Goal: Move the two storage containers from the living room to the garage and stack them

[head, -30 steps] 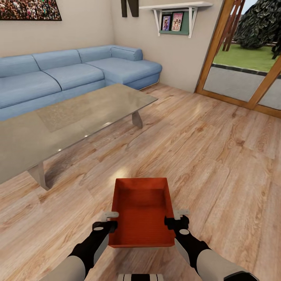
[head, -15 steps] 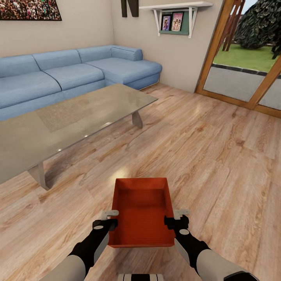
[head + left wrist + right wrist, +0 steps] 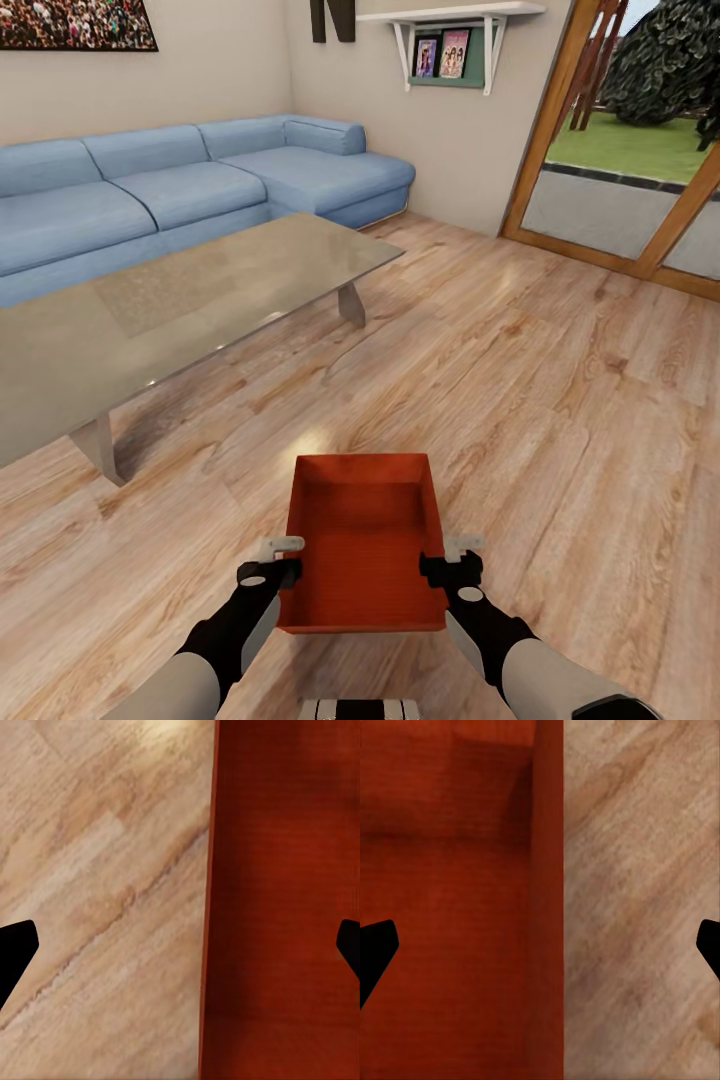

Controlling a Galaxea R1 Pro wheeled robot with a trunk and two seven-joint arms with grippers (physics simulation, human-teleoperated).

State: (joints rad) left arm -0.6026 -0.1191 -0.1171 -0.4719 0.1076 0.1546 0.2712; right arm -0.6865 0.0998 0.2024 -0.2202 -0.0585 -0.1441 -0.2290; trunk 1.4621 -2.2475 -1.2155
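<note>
so, one storage container [image 3: 362,545] sits between both arms just in front of the robot, over the light wood-plank flooring [image 3: 560,400] of the living room, open side up, near the glass coffee table [image 3: 170,310] and well apart from the blue sofa [image 3: 200,190]. left pincer [image 3: 283,561] straddles the left long wall, right pincer [image 3: 447,560] straddles the right one; in both wrist views the wall runs between the dark fingertips [image 3: 15,952], with a visible gap each side, so both look spread wide, not clamped. can't tell if the bin rests on the planks or is lifted. judgement: close evenly on both walls at matching height, then lift level so it doesn't tilt or slip. both forearms reach forward and down, roughly symmetric, wrists turned inward toward the bin.
</note>
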